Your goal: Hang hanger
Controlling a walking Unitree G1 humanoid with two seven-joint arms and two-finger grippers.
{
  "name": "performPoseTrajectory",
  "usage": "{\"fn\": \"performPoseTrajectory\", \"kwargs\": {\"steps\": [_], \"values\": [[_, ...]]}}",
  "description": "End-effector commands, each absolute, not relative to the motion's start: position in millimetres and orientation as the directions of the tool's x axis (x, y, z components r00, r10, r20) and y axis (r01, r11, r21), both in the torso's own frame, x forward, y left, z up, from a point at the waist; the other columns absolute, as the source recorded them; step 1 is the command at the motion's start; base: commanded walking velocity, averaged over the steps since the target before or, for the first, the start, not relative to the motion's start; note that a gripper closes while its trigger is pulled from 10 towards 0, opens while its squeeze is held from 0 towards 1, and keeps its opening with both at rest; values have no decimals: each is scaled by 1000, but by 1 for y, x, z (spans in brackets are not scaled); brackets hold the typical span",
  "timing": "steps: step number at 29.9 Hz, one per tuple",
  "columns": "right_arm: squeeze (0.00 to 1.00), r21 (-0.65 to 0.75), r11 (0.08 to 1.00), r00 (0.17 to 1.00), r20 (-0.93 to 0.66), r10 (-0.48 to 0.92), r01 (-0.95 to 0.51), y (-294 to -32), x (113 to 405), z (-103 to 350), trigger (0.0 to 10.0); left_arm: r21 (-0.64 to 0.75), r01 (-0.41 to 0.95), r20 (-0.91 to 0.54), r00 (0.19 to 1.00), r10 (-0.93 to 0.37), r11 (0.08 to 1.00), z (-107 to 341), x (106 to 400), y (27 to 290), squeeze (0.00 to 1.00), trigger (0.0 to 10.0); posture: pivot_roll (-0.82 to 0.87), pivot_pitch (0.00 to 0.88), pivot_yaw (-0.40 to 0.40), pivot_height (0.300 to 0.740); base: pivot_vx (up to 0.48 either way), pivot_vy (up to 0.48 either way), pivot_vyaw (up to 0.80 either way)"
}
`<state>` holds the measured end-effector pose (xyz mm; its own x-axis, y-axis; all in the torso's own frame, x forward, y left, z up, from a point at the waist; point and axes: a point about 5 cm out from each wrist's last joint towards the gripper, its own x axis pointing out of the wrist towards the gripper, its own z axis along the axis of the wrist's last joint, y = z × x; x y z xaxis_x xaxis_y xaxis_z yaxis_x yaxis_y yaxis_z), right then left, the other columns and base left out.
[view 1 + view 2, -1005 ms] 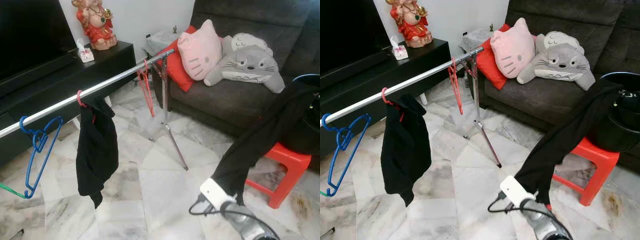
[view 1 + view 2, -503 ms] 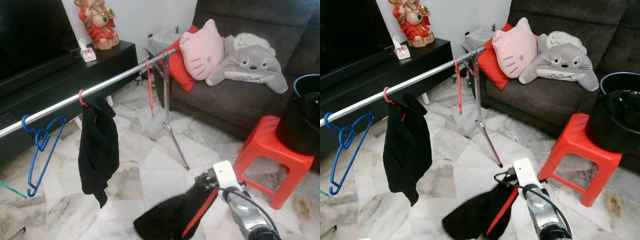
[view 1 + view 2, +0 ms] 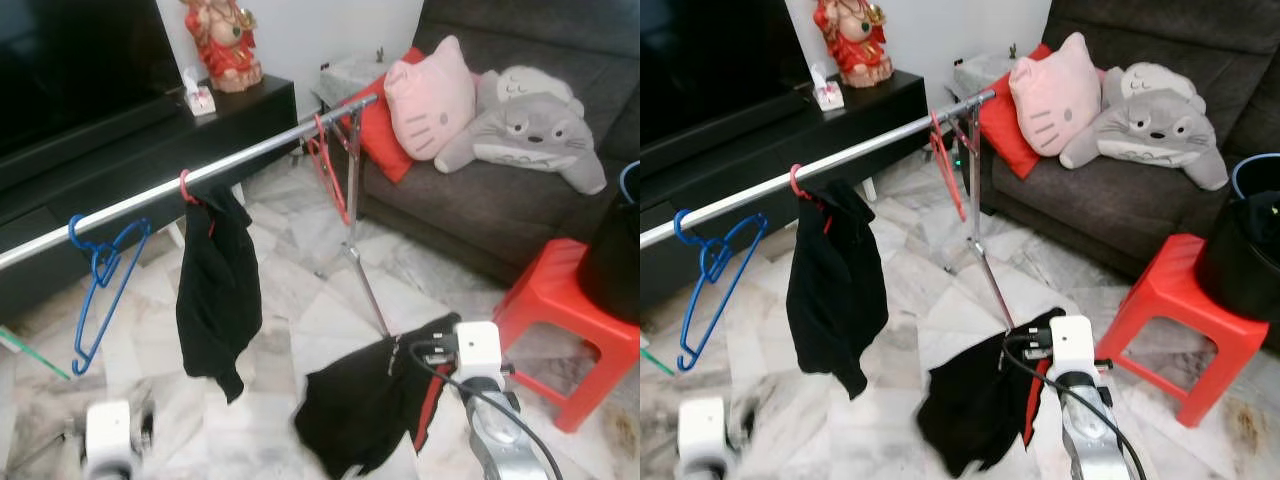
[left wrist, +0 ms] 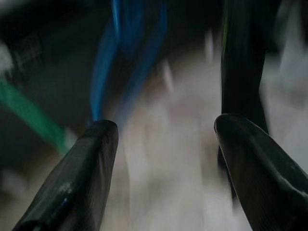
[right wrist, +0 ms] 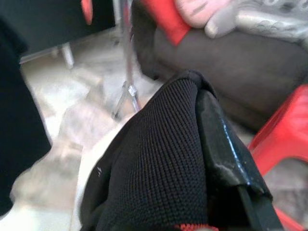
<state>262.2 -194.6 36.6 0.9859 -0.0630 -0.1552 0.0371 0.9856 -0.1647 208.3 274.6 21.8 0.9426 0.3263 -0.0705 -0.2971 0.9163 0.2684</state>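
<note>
Down at far left, the left gripper [image 4: 163, 159] hangs low with fingers spread, nothing in them, lined up toward the blue hanger [image 3: 98, 290] on the rail [image 3: 250, 160]. Next along hangs a black top [image 3: 215, 290]. Further right, the right gripper [image 5: 207, 144] is pinching a black garment [image 3: 365, 405] with red trim [image 3: 430, 410], held up off the floor below the rail, probably ready to lift. No readable writing anywhere.

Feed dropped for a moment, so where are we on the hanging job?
Done: one black garment hangs on the rail. In hand: the right gripper holds another black garment, low beside the red stool. Left: getting it onto a hanger; the blue hanger hangs bare.
</note>
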Motion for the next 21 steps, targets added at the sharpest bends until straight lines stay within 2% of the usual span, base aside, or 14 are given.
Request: {"fn": "performPoseTrajectory", "kwargs": {"steps": [1,7,11,15,21], "values": [[0,-153,985,989,-114,-93,75,-201,263,46,10000,270,-279,-76,948,309,922,22,201,271,0,10000,-147,0,102,740,0,0,0],[0,-142,986,991,-86,-99,86,-202,260,56,10000,242,-239,21,970,241,940,47,204,258,0,10000,-146,0,99,740,0,0,0],[0,-119,988,993,-61,-106,98,-200,258,63,10000,211,-162,74,986,149,964,72,205,228,0,10000,-148,0,100,740,0,0,0],[0,-109,988,990,-71,-120,112,-199,255,63,10000,194,-79,59,996,68,978,80,206,204,0,10000,-157,0,105,740,0,0,0],[0,-109,985,987,-73,-145,136,-200,254,64,10000,171,-11,19,1000,8,985,81,220,190,0,10000,-214,0,141,740,0,0,0]]}}
